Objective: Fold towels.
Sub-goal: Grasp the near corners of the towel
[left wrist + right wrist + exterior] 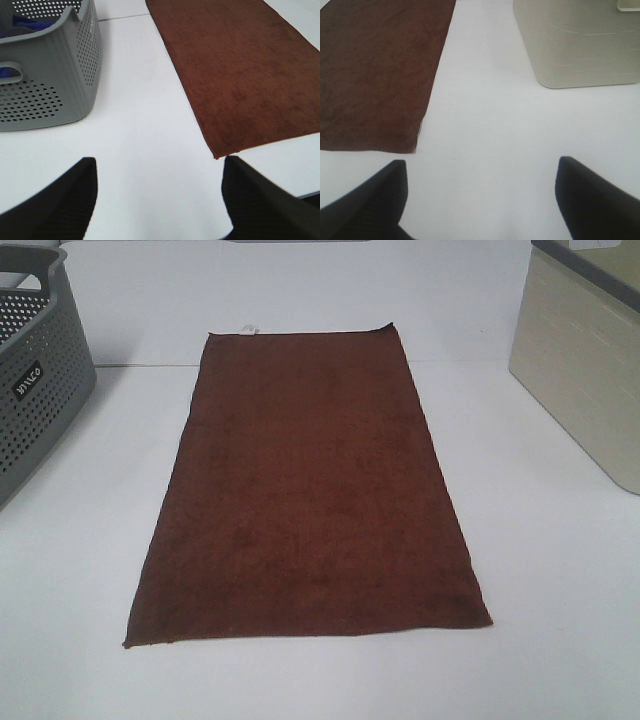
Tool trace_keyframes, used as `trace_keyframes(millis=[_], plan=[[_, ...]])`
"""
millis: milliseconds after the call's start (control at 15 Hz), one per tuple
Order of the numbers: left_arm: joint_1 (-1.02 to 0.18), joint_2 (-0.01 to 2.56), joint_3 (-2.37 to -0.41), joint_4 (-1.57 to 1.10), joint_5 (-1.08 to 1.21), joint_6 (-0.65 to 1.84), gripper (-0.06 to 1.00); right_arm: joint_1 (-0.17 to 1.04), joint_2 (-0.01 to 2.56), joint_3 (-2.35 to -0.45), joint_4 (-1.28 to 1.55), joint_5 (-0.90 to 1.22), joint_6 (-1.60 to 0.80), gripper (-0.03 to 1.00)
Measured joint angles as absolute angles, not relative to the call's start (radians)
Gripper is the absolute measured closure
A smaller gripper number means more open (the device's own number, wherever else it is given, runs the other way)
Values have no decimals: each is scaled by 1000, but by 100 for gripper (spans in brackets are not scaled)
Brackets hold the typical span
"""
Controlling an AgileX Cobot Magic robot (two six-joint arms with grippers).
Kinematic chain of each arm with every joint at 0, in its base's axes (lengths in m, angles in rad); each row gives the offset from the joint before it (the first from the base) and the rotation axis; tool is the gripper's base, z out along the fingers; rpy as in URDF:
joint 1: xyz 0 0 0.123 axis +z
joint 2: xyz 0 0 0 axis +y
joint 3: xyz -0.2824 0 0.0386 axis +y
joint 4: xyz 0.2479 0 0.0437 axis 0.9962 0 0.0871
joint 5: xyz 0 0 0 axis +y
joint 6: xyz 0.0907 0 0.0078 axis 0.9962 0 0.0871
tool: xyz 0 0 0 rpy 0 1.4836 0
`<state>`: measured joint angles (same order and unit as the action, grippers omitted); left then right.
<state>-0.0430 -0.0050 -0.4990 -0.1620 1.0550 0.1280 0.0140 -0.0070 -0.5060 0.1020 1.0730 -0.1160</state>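
Note:
A maroon towel (305, 490) lies flat and spread out on the white table, long side running away from me, with a small white tag (247, 331) on its far short edge. It also shows in the left wrist view (245, 75) and in the right wrist view (375, 75). No gripper shows in the high view. My left gripper (157, 200) is open and empty above the bare table, short of the towel's near left corner. My right gripper (480, 200) is open and empty above the bare table, short of the near right corner.
A grey perforated basket (35, 380) stands at the left, holding something blue in the left wrist view (30, 24). A beige bin (585, 360) stands at the right and shows in the right wrist view (580, 40). The white table (80, 570) surrounds the towel.

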Motion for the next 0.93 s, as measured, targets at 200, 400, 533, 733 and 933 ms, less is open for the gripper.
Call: trace_keyframes(millis=[200, 400, 533, 733, 933], plan=[[-43, -5, -499, -162, 1055, 128, 27, 14, -7, -506, 102, 1073, -116, 20], [-43, -5, -499, -162, 1055, 128, 27, 14, -7, -506, 102, 1073, -116, 20], [-43, -5, -499, -162, 1055, 128, 27, 14, -7, -506, 102, 1073, -116, 20], [-43, -4, -502, -162, 1051, 128, 27, 14, -5, -506, 102, 1073, -116, 20], [-43, 71, -518, -171, 888, 118, 27, 14, 98, -514, 102, 1043, -94, 20]])
